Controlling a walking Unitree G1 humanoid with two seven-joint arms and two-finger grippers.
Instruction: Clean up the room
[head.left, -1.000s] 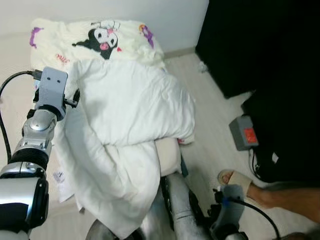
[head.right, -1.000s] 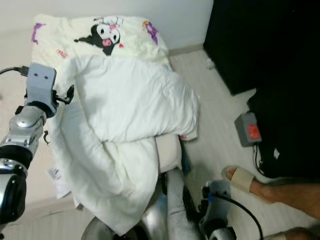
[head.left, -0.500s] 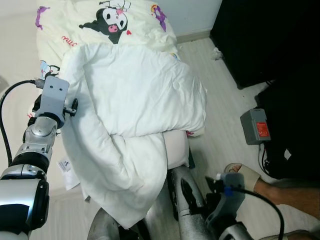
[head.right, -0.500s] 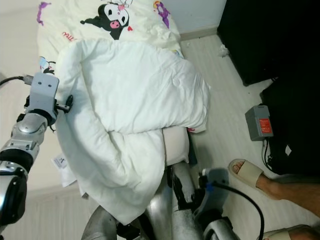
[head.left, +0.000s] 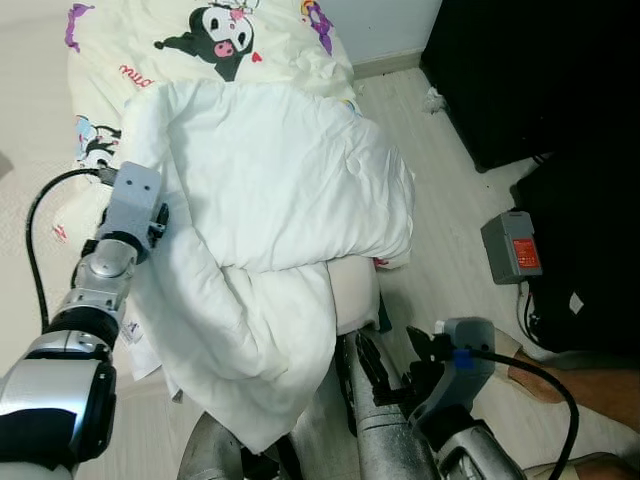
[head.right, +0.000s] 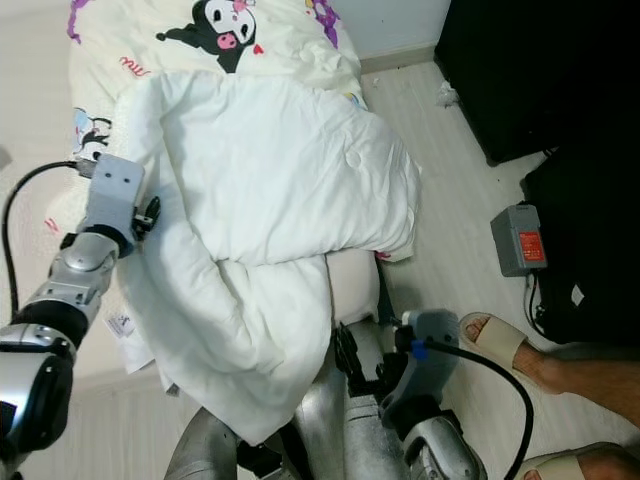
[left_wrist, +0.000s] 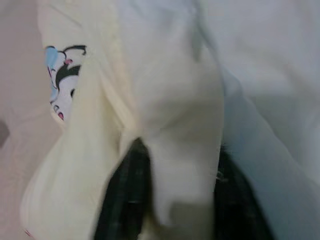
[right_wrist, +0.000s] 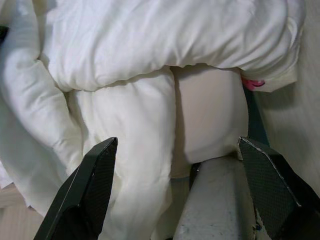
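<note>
A white duvet (head.left: 280, 190) lies bunched on part of the mattress, folded over with some of its cream cartoon-print side showing. My left gripper (head.left: 160, 215) is at the duvet's left edge. In the left wrist view its fingers are apart, with a fold of the duvet between them. The mattress's pale corner (head.left: 355, 290) pokes out under the duvet's near end. My right gripper (head.left: 392, 360) hangs low in front of that corner (right_wrist: 210, 115), open, with nothing between its fingers (right_wrist: 85, 190).
Pale wood floor (head.left: 440, 230) runs along the mattress's right side. A grey box with a red label (head.left: 512, 247) and dark furniture (head.left: 520, 70) stand on the right. A person's sandalled foot (head.right: 500, 335) rests near my right arm. A small tag (head.right: 120, 324) lies on the mattress edge.
The camera has tilted, shifting the whole view. My left gripper has edged in closer to the duvet's left side. My right gripper has barely moved, with its fingers apart.
</note>
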